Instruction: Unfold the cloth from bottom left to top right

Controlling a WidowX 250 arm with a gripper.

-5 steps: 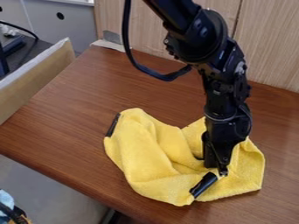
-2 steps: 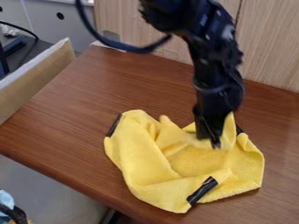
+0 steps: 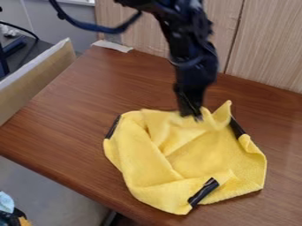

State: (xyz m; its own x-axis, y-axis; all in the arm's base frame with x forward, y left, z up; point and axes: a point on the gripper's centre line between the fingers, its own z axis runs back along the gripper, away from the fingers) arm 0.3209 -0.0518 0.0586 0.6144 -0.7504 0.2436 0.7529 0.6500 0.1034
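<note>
Camera view: pinching the far edge of the yellow plush cloth (image 3: 206, 154) in the black two-finger end effector (image 3: 191, 117); lying open through the middle on the brown wooden worktop (image 3: 70, 114); probably running past halfway in the unfolding; creasing down the left side, rising to a peak by the upper-right black strip (image 3: 237, 128), and rumpling around the near black strip (image 3: 203, 192); seemingly awaiting a laying down of the far edge and some flattening.

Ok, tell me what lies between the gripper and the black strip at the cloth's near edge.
In the camera view, only creased yellow cloth lies between the gripper and that black strip.
</note>
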